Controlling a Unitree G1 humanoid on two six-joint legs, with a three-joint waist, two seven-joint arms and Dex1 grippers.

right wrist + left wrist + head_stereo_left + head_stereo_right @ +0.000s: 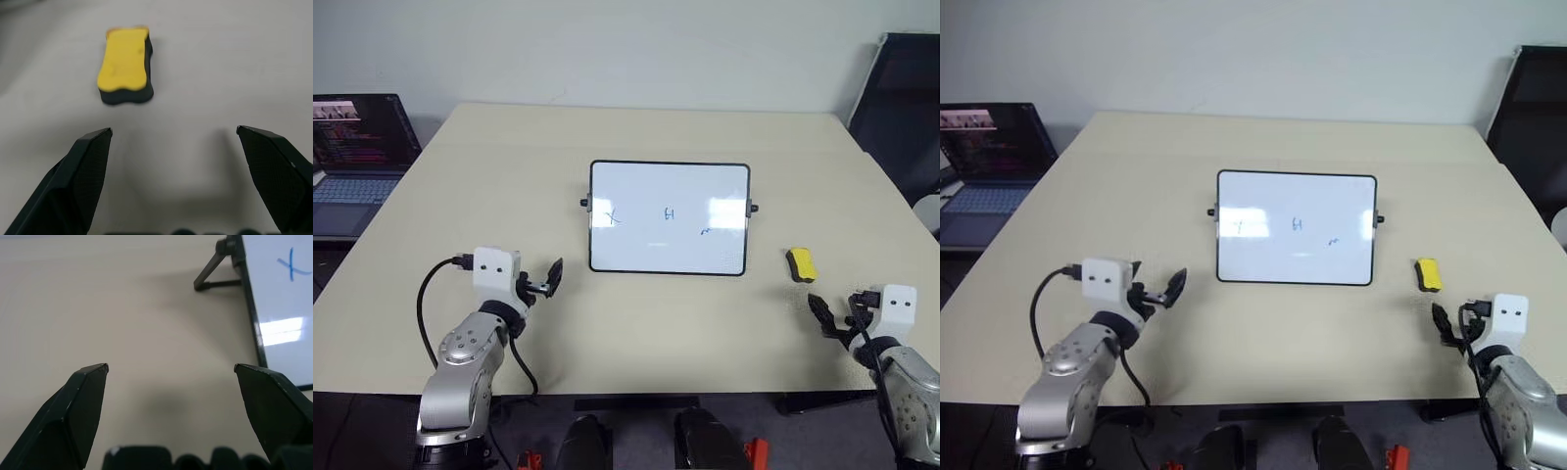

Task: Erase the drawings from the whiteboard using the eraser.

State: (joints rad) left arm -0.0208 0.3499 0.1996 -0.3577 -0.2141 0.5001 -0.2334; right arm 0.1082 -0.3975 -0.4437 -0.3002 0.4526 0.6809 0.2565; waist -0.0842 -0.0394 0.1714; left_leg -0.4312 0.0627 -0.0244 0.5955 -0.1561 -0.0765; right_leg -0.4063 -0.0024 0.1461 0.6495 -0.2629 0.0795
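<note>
The whiteboard (669, 217) stands propped up in the middle of the table, black-framed with small side knobs. On it are the drawings: a blue x-like scribble (614, 216), an H-like shape (670, 212) and a short squiggle (705, 231). The yellow eraser (801, 264) with a dark underside rests on the table to the right of the board; in the right wrist view the eraser (125, 64) sits just ahead of the fingers. My right gripper (830, 315) is open and empty, a short way nearer than the eraser. My left gripper (540, 282) is open and empty, near the board's front left corner.
An open laptop (357, 157) stands at the table's far left edge. A dark chair (901, 108) stands past the far right corner. The beige table (636, 333) has bare surface in front of the board, and its front edge runs just under my arms.
</note>
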